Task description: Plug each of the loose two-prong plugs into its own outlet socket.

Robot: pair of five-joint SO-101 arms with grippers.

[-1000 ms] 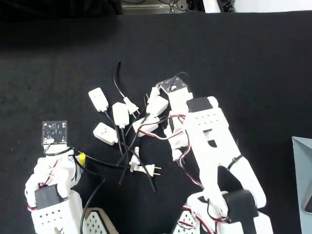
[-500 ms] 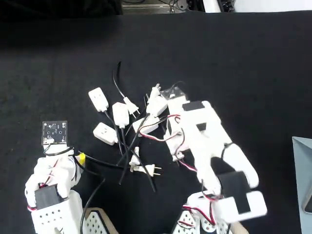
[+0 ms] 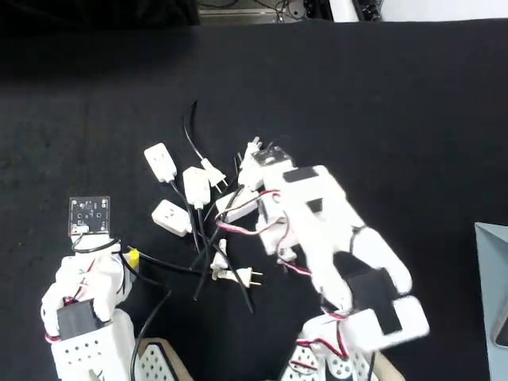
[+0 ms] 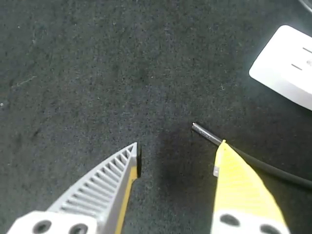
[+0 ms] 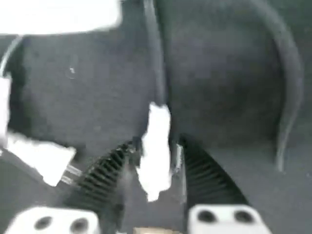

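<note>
Several white outlet sockets (image 3: 160, 161) and loose two-prong plugs (image 3: 246, 276) on black cables lie tangled at the table's middle. My right gripper (image 5: 156, 157) is closing on a white plug (image 5: 157, 126), whose black cable (image 5: 155, 58) runs away from it. In the high view the right gripper (image 3: 262, 163) sits over the right side of the cluster, beside a socket (image 3: 238, 204). My left gripper (image 4: 178, 151) stands open above bare cloth, with a cable end (image 4: 202, 131) at its yellow finger (image 4: 239, 185) and a socket (image 4: 287, 63) farther off. The left arm (image 3: 83, 294) is at the front left.
The table is covered in black cloth (image 3: 397, 119), with free room at the back and right. Another plug with bare prongs (image 5: 44, 158) lies close to the right gripper. A grey object (image 3: 494, 278) pokes in at the right edge.
The right arm has lowered its gripper onto the plug cluster. The left arm has not moved.
</note>
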